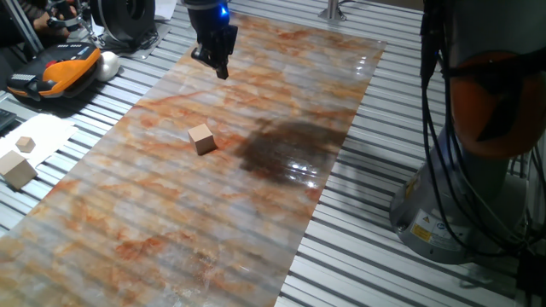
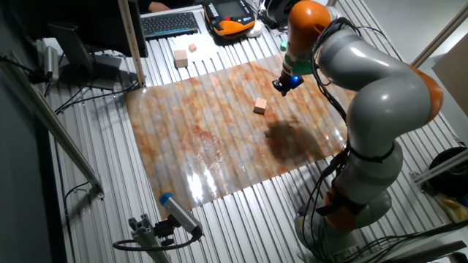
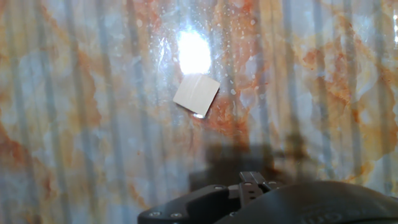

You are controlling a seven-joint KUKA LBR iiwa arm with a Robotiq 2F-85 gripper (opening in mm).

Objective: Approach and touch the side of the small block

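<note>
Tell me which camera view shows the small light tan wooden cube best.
One fixed view: the small light tan wooden cube shows its top and sides clearly. The other fixed view makes it tiny; the hand view gives only its glare-washed top.

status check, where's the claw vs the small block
claw raised, apart from small block. block alone on marbled sheet, untouched. nothing between them.
</note>
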